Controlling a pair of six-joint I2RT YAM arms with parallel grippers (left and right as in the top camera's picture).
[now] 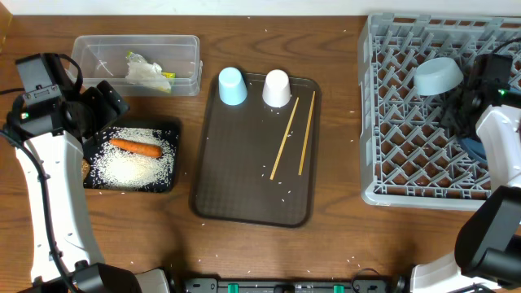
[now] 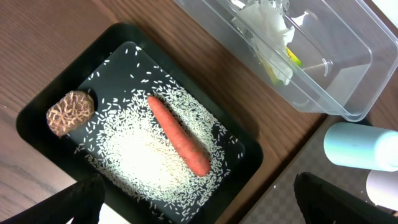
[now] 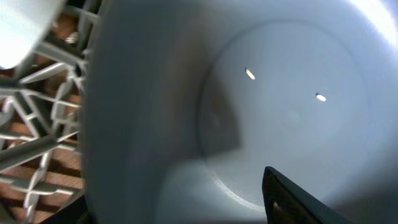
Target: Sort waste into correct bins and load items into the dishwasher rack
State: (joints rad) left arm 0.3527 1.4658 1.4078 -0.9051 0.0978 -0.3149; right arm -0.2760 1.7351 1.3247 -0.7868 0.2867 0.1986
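Two arms were in view. My left gripper (image 2: 196, 183) hung spread wide over the black tray (image 2: 118, 46), which held rice (image 2: 143, 162), carrot (image 2: 179, 135) and, at nine o'clock, a brown lump (image 2: 70, 112). At its twelve, the tub (image 1: 98, 45) held tissue (image 1: 146, 71) and wrapper (image 2: 291, 59). A blue cup (image 1: 232, 85), a white cup (image 1: 277, 88) and chopsticks (image 1: 293, 134) sat on the brown tray (image 1: 236, 179). In the rack (image 1: 391, 163), the bowl (image 1: 438, 75) lay at twelve o'clock. My right gripper (image 1: 462, 114), at its five, was about half open; whether it was closing, I couldn't tell.

Arm bodies, left and right.
We note smooth white shells on the long links of the left arm (image 1: 57, 195) and right arm (image 1: 506, 150), blocky black joint housings, and a thin black cable (image 1: 42, 207) along the left arm's white link.
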